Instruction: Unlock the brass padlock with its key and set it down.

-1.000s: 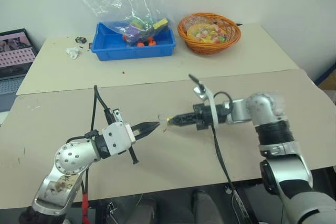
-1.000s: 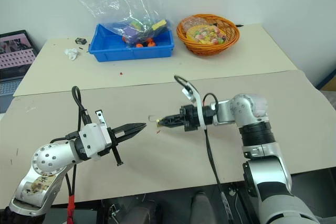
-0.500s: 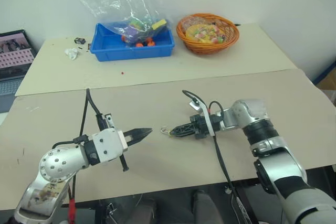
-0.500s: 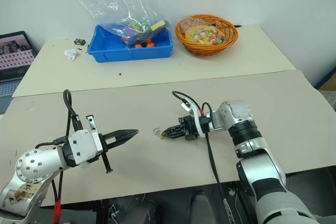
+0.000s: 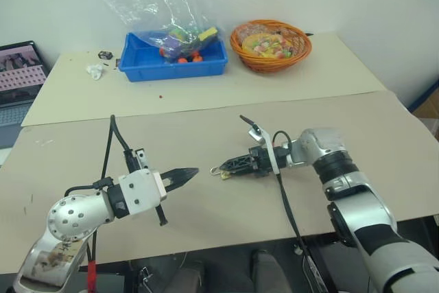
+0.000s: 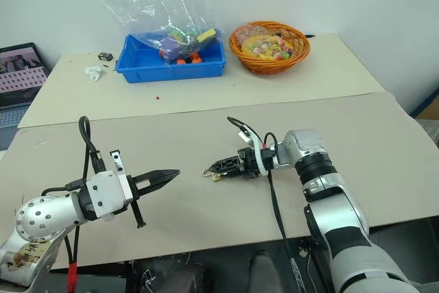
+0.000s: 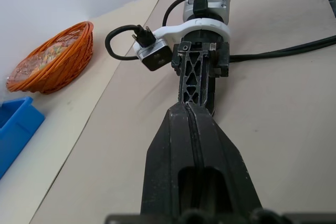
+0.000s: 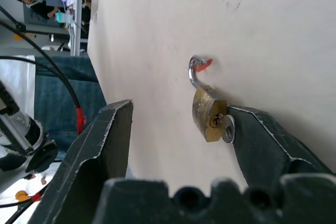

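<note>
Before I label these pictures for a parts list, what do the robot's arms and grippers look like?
Both arms are silver-grey metal with rounded joints and black bands. The left gripper and right gripper each have two black tapered fingers, the right gripper's with truss-like cutouts, behind a white wrist block. Black cables loop over each wrist; a red cable hangs by the left elbow.

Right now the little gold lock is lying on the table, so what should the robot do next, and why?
Probably lift the right hand straight away from the table. Its fingers stand open, and the brass padlock lies there with its shackle swung open and the key in it, right beside one finger, so a sideways move might knock it.
</note>
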Robot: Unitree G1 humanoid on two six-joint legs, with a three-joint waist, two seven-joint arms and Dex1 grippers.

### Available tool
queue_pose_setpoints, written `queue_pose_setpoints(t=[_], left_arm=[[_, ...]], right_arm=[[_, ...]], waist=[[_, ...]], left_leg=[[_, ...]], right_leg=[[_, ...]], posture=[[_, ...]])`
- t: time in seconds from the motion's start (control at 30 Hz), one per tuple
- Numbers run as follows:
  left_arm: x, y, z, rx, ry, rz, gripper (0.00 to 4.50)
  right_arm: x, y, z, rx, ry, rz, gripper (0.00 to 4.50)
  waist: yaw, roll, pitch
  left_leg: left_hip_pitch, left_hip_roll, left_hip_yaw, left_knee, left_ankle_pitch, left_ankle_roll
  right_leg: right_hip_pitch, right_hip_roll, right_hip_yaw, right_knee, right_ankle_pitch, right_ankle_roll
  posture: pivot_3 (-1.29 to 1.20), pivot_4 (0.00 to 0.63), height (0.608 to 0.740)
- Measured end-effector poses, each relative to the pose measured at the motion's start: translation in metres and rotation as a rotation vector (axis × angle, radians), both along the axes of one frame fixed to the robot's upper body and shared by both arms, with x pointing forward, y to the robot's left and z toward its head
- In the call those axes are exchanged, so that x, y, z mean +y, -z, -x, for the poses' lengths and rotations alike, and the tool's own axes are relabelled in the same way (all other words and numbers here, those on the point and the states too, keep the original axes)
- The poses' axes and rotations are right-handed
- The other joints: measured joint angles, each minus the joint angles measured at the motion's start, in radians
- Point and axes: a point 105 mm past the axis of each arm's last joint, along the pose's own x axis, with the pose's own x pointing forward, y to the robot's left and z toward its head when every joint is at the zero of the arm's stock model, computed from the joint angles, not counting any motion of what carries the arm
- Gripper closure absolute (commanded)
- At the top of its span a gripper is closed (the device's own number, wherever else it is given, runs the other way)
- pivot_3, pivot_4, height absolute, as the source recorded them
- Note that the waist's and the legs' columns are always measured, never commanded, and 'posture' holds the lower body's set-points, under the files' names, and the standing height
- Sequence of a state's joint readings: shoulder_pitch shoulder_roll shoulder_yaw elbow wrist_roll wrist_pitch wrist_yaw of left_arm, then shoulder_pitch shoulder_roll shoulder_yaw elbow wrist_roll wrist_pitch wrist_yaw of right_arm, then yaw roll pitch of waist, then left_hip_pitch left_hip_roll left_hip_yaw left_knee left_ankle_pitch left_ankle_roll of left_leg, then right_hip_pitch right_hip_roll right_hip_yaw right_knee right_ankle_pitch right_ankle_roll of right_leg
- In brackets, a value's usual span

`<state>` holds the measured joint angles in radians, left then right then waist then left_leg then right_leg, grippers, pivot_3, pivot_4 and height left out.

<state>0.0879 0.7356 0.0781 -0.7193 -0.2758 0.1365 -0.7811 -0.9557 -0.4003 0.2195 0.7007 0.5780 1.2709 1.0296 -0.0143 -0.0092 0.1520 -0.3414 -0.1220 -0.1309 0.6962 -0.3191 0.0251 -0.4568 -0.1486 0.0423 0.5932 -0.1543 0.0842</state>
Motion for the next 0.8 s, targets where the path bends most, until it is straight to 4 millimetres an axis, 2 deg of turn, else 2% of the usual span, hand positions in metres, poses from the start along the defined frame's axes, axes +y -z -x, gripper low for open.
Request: queue_pose_setpoints(t=[0.17,0.27,0.37,0.47,0.53,0.63,0.7,0.8], left_arm=[[-0.002,0.002,0.000,0.016,-0.003,0.001,4.50],[-0.001,0.003,-0.002,0.032,-0.013,0.000,4.50],[0.000,0.008,-0.002,0.064,-0.028,-0.002,4.50],[0.005,0.015,0.000,0.092,-0.044,-0.006,4.50],[0.006,0.017,0.000,0.105,-0.054,-0.005,4.50],[0.006,0.018,0.000,0.106,-0.061,0.008,4.50],[0.005,0.021,0.001,0.119,-0.065,0.016,4.50],[0.005,0.022,0.002,0.124,-0.066,0.020,4.50]], right_arm=[[-0.033,-0.011,-0.013,-0.098,0.083,0.051,1.15],[-0.052,-0.011,-0.012,-0.152,0.115,0.089,1.15],[-0.059,-0.009,-0.003,-0.262,0.102,0.126,1.15],[-0.075,-0.008,0.028,-0.521,-0.021,0.221,1.15],[-0.070,-0.011,0.056,-0.693,-0.183,0.254,1.15],[-0.053,-0.020,0.081,-0.854,-0.386,0.256,1.15],[-0.043,-0.022,0.086,-0.923,-0.441,0.251,1.15],[-0.032,-0.023,0.075,-1.000,-0.424,0.254,1.15]], waist=[[0.001,0.000,0.000],[0.001,0.000,0.000],[0.000,0.000,0.000],[0.014,0.000,0.000],[0.016,0.000,0.001],[0.000,-0.001,0.002],[-0.003,-0.003,0.003],[0.002,-0.006,0.004]], left_leg=[[-0.003,0.000,0.000,0.000,0.000,0.000],[-0.004,0.001,0.000,0.000,0.000,0.000],[-0.005,0.001,0.001,-0.001,-0.001,0.001],[-0.007,0.001,0.000,0.000,-0.002,0.002],[-0.007,0.001,0.001,0.000,-0.003,0.002],[-0.003,0.003,0.005,0.000,-0.003,0.002],[0.001,0.005,0.007,0.000,-0.004,0.002],[0.004,0.006,0.007,0.000,-0.004,0.002]], right_leg=[[-0.002,0.000,0.000,0.000,0.000,0.000],[-0.002,0.001,-0.001,0.000,0.000,0.000],[-0.003,0.001,-0.001,-0.001,0.000,0.000],[-0.003,0.001,-0.002,-0.002,-0.002,0.002],[-0.003,0.001,-0.002,-0.002,-0.002,0.002],[-0.001,0.001,0.000,-0.004,-0.001,0.002],[0.002,0.002,0.000,-0.004,-0.001,0.002],[0.004,0.002,0.000,-0.001,-0.001,0.001]], posture=[[0.00,0.150,0.732],[0.00,0.150,0.732],[0.00,0.150,0.732],[0.00,0.150,0.732],[0.00,0.150,0.732],[0.00,0.150,0.732],[0.00,0.150,0.732],[0.00,0.150,0.732]])
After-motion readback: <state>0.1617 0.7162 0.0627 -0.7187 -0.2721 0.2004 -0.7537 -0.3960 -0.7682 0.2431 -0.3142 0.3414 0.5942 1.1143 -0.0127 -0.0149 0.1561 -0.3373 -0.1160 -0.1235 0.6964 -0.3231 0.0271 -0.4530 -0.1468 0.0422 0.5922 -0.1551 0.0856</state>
